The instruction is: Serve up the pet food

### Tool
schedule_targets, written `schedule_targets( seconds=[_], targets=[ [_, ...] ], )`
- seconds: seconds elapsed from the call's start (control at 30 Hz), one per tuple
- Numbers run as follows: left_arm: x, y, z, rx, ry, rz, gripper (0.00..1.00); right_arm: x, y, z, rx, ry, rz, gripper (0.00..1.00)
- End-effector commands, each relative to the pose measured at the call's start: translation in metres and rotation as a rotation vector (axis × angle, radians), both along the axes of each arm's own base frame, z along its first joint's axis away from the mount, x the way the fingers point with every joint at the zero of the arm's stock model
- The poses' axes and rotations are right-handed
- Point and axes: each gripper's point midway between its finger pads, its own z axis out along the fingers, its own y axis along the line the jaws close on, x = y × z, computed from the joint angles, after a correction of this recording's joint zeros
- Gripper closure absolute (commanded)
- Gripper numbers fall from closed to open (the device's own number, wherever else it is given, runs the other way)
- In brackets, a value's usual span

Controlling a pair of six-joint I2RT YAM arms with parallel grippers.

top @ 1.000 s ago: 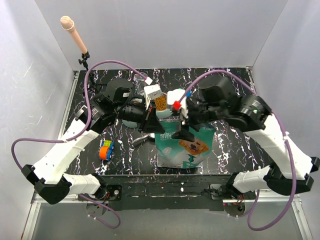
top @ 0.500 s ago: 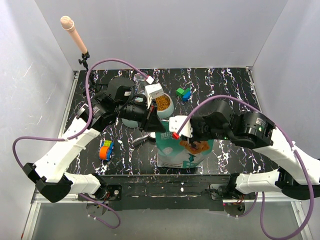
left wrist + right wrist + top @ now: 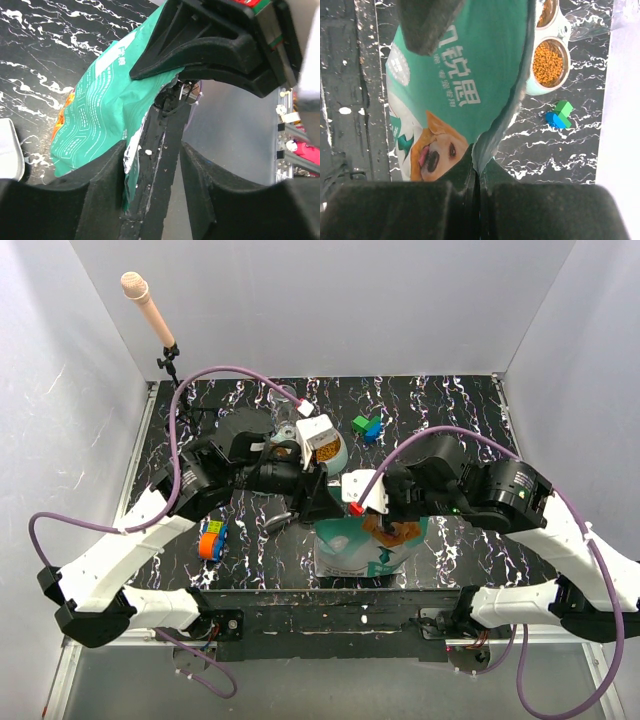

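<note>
Your right gripper (image 3: 477, 172) is clamped tight on the teal-and-white foil bag printed with a golden dog (image 3: 455, 85). Its own camera shows the two dark fingers pressed together with the bag's edge pinched between them. The bag stands on the black, white-veined marble table (image 3: 450, 410).

Your left gripper (image 3: 152, 155) has its fingers standing apart. Its wrist camera shows the bag's torn, silver-lined edge lying in the gap, close against the inner face of one finger, with nothing squeezed. That same view shows the right gripper's black fingers above, biting the bag's upper edge. You cannot make this out from overhead, where both wrists crowd over the bag and hide the fingertips.

The pet food, small orange-brown kibble pellets (image 3: 547, 64), sits heaped in a round pale-green bowl (image 3: 535, 90) on the table beyond the bag. The right wrist view shows the bowl whole. It also shows a second vessel with kibble in it, cut off by the top edge. From overhead you see only part of the kibble, since the left wrist's white camera block covers some of it.

The small green and blue blocks (image 3: 367, 426) lie just right of the bowl. Only the overhead view shows the orange-and-blue toy (image 3: 210, 538), near the table's left side and well apart from the bag.
</note>
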Motion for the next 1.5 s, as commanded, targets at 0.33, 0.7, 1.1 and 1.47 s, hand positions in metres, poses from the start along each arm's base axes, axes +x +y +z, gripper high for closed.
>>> schedule_targets(
  seconds=[0.33, 0.7, 1.1, 1.47],
  targets=[
    [-0.005, -0.002, 0.010, -0.023, -0.057, 0.014, 0.99, 0.018, -0.047, 0.014, 0.081, -0.086, -0.209, 0.55],
    [-0.004, -0.038, 0.019, -0.024, -0.097, 0.035, 0.23, -0.012, -0.023, 0.026, 0.062, 0.154, -0.083, 0.99],
    [0.038, -0.046, -0.002, 0.055, -0.281, 0.162, 0.91, 0.026, -0.024, 0.056, 0.254, 0.153, -0.224, 0.99],
    [0.040, -0.054, 0.023, 0.034, -0.352, 0.111, 1.00, 0.048, -0.030, 0.081, 0.323, 0.057, -0.234, 0.76]
  ],
)
